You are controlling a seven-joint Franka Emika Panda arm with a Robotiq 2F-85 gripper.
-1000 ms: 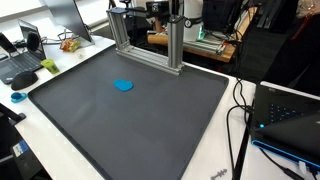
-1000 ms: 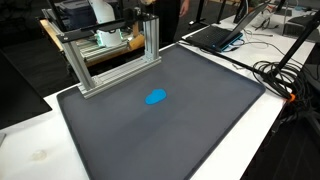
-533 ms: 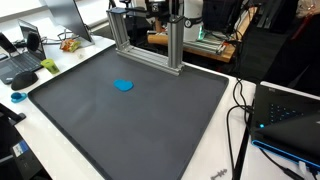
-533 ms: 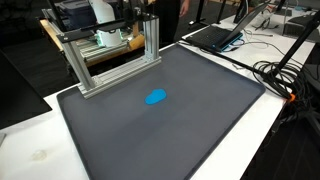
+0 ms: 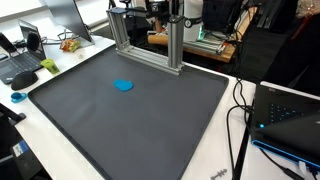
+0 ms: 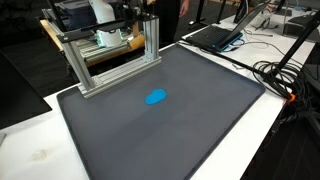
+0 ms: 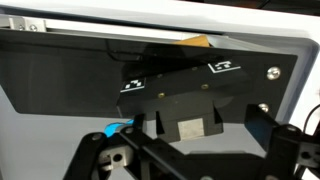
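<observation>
A small flat blue object [image 5: 123, 85] lies on the dark grey mat [image 5: 150, 120] in both exterior views, left of the mat's middle [image 6: 156, 97]. Nothing is close to it. I cannot make out the gripper in either exterior view. In the wrist view my gripper [image 7: 195, 150] stands open with a black block with a pale square between its dark fingers [image 7: 288, 148]. It faces a black panel [image 7: 80, 70] that carries two checkered markers [image 7: 132, 84]. A small blue patch [image 7: 117, 128] shows beside one finger; I cannot tell what it is.
An aluminium frame [image 5: 150, 45] stands at the mat's far edge, also in the exterior view [image 6: 110, 65]. Laptops [image 5: 285, 110] [image 6: 215, 35] and cables [image 6: 280, 75] lie beside the mat. More clutter [image 5: 25, 65] sits on the white table at one side.
</observation>
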